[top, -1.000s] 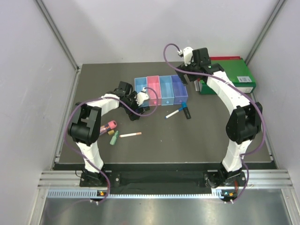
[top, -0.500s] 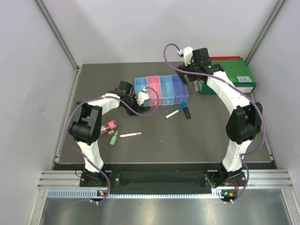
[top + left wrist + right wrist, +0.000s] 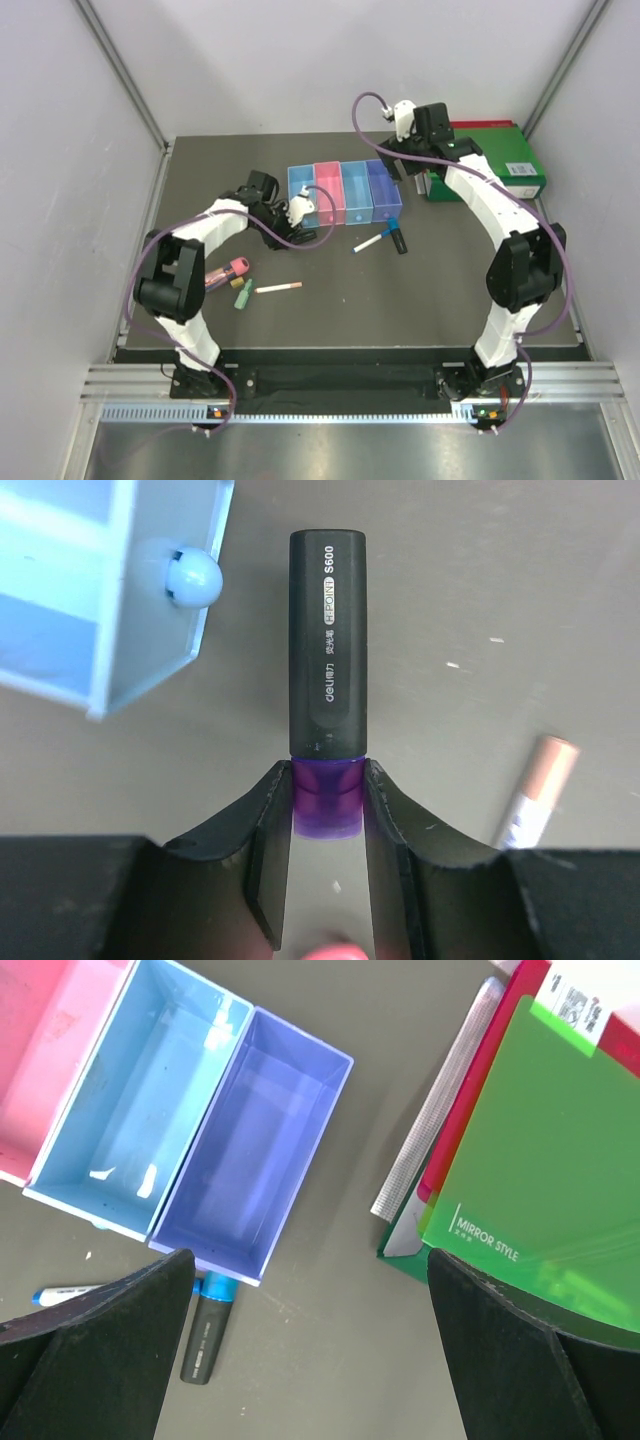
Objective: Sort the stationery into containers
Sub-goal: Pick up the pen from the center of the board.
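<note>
Left gripper (image 3: pixel 328 780) is clamped on the purple tail of the purple-black highlighter (image 3: pixel 328 650), both fingers touching it. The long axis runs straight ahead of the gripper, black cap pointing away. The light blue box (image 3: pixel 120 590) sits ahead-left, its corner just beside the cap. Lifted or resting on the tabletop (image 3: pixel 480 600): cannot tell. Right gripper (image 3: pixel 308 1290) is wide open and empty, with the purple-blue box (image 3: pixel 250 1150) ahead-left of it. Judgement: the left arm makes the drop.

A robotics lab test cell: plain white panel walls (image 3: pixel 60 150) on slanting metal posts (image 3: pixel 120 75) close in a dark table (image 3: pixel 400 300). At the bottom of the frame, the left arm (image 3: pixel 190 335) and right arm (image 3: pixel 500 330) are bolted to an aluminium rail (image 3: pixel 340 385).
</note>
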{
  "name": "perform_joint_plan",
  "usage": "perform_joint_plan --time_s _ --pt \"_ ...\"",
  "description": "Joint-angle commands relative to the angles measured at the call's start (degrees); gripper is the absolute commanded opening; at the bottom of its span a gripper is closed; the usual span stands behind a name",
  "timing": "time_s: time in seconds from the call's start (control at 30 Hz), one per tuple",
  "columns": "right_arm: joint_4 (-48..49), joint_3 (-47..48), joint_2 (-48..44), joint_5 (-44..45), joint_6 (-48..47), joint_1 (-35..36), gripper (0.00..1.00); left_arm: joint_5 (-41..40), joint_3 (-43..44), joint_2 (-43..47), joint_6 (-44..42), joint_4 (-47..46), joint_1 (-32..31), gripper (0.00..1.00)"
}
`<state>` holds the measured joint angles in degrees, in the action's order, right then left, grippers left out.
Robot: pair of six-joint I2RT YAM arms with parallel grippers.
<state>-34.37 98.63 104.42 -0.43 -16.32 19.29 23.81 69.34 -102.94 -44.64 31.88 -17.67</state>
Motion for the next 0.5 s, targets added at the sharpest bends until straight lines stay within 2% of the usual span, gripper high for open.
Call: perform_joint_plan --time_s 0.0,0.23,0.47 --pt "0.97 -0.02 -5.01 0.25 0.67 0.66 1.00 3.34 0.79 9.22 2.01 5.82 -0.61 0.00" --pt "0.97 -2.30 -8.00 1.90 0.76 0.66 1.00 5.19 5.27 16.44 9.74 8.82 -1.84 0.00" --pt "1.94 -7.04 -11.61 7.28 2.69 -0.04 1.00 1.86 9.58 16.54 29.06 2.67 -2.10 0.00"
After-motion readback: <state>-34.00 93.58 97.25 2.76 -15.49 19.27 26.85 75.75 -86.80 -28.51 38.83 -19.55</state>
